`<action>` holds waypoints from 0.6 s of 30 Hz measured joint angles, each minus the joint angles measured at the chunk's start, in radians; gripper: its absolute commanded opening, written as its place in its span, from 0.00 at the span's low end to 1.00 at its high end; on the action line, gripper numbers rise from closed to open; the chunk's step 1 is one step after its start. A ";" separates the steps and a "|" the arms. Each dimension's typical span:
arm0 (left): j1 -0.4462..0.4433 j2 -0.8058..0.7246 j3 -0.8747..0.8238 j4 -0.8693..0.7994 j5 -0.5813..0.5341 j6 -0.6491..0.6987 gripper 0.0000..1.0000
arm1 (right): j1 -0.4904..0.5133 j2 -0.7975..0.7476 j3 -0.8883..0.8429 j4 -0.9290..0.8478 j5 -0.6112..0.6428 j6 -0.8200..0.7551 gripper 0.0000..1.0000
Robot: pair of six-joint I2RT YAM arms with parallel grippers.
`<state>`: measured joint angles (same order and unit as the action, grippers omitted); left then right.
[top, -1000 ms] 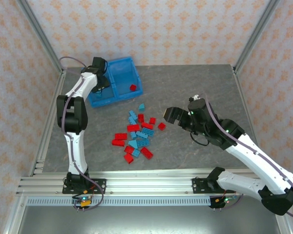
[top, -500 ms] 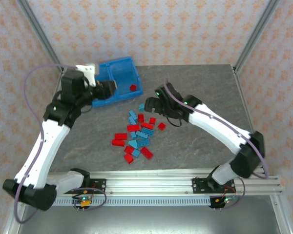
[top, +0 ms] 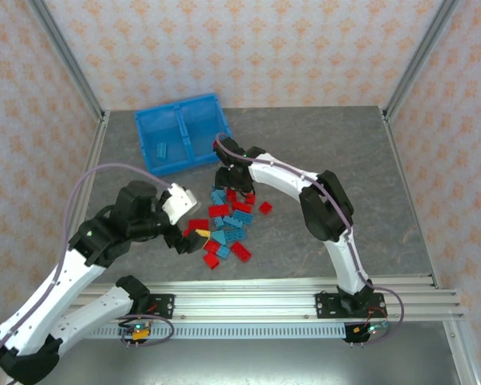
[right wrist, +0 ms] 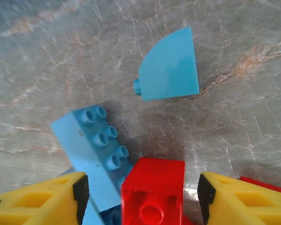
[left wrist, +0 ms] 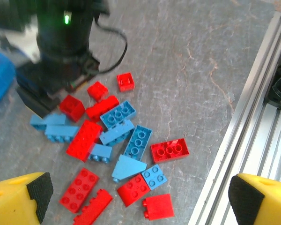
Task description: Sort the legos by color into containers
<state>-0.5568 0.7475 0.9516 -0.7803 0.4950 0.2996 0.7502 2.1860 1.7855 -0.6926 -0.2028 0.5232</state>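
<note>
Far end of pile (left wrist: 138,140): right gripper (right wrist: 140,197), jaws apart, straddles red brick (right wrist: 153,185), seemingly not touching | near end: left gripper (left wrist: 140,199), jaws wide, empty | left arm nearer.

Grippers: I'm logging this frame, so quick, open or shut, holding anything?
Left gripper: open, empty.
Right gripper: open, straddling a small red studded plastic brick, not gripping it.

I stand at a grey, veined stone-look tabletop (top: 329,160), evenly lit. Peach wallpapered walls with a pale floral pattern (top: 256,48) enclose it, with slanted aluminium corner posts (top: 66,56) and a ribbed aluminium rail (top: 248,303) along my near edge.
</note>
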 measured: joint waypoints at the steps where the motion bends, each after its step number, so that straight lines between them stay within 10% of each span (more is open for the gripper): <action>1: 0.000 -0.013 0.000 0.000 0.000 0.016 1.00 | 0.000 0.010 0.000 -0.003 -0.001 0.000 0.59; 18: 0.000 0.041 -0.031 0.045 -0.005 0.042 1.00 | 0.000 -0.018 -0.070 0.020 0.015 0.007 0.33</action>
<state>-0.5568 0.7883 0.9207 -0.7357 0.4896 0.3420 0.7502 2.1681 1.7153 -0.6724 -0.1875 0.5304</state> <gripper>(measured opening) 0.996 0.348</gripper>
